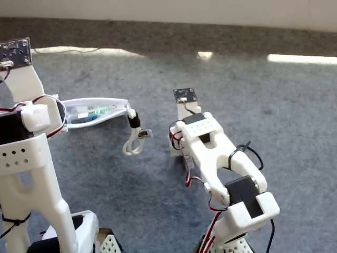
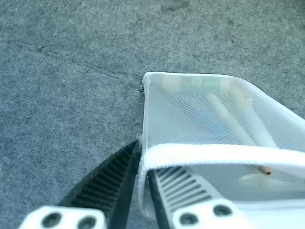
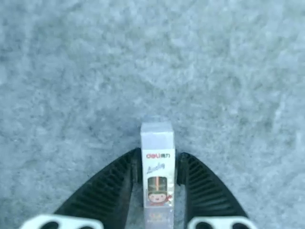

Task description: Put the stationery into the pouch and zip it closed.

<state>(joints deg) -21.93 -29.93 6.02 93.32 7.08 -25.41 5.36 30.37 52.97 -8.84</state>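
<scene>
Grey carpet (image 1: 274, 116) lies under both arms: the left gripper (image 2: 143, 158), on its upright arm, clamps one edge of the mesh pouch (image 2: 205, 109), while the right gripper (image 3: 158, 155), stretched forward and down, pinches a small printed box (image 3: 157, 138).

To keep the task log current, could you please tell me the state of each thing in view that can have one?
Pouch: gripped at one edge, mouth seemingly still unzipped.
Pens: already inside the pouch.
Eraser: upright, clamped, not yet in the pouch.
Left gripper: jaws shut on the pouch.
Right gripper: jaws shut on the eraser.
</scene>
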